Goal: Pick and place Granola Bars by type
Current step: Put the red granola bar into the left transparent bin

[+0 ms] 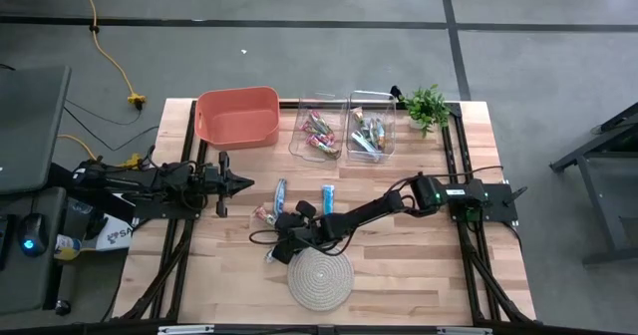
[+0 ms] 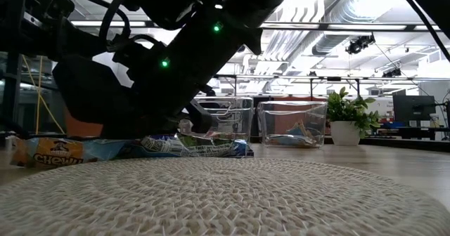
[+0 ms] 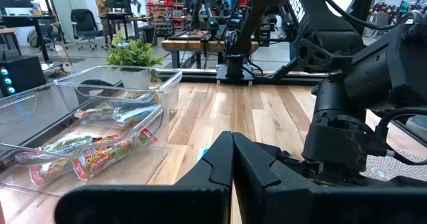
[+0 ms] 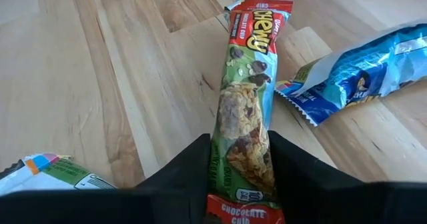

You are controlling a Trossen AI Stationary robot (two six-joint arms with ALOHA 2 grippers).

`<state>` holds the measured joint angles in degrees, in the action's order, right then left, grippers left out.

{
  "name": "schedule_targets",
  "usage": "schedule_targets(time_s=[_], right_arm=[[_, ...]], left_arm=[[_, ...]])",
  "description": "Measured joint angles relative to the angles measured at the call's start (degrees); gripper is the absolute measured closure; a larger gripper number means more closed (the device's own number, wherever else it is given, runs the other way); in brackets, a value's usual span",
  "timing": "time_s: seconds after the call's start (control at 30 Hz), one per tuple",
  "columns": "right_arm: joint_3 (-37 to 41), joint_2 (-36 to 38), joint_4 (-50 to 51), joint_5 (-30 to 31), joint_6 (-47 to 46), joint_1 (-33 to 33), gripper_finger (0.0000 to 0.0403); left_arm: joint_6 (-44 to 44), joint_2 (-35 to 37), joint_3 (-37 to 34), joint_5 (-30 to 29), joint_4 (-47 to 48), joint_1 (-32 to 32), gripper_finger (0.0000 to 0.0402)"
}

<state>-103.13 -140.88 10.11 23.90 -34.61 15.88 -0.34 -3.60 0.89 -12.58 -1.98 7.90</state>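
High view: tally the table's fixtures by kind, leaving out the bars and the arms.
Orange bin: 1
Clear tubs: 2
Potted plant: 1
Round woven mat: 1
Total: 5

Foil, plastic and wood on the bench

The granola bars (image 4: 243, 104) wear glossy, crinkled wrappers; the table (image 1: 399, 265) is smooth pale wood; the bins (image 3: 100, 131) are clear shiny plastic; the mat (image 2: 225, 194) is rough coiled rope; the tub (image 1: 237, 116) looks matt.
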Motion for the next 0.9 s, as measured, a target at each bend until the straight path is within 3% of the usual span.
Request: schedule_targets(time_s=[0.9], right_arm=[[0.2, 2.3, -7.1, -6.0, 4.6, 1.0, 0.0316]], left_arm=[[0.0, 0.0, 0.0, 0.0, 0.0, 0.0, 0.0401]])
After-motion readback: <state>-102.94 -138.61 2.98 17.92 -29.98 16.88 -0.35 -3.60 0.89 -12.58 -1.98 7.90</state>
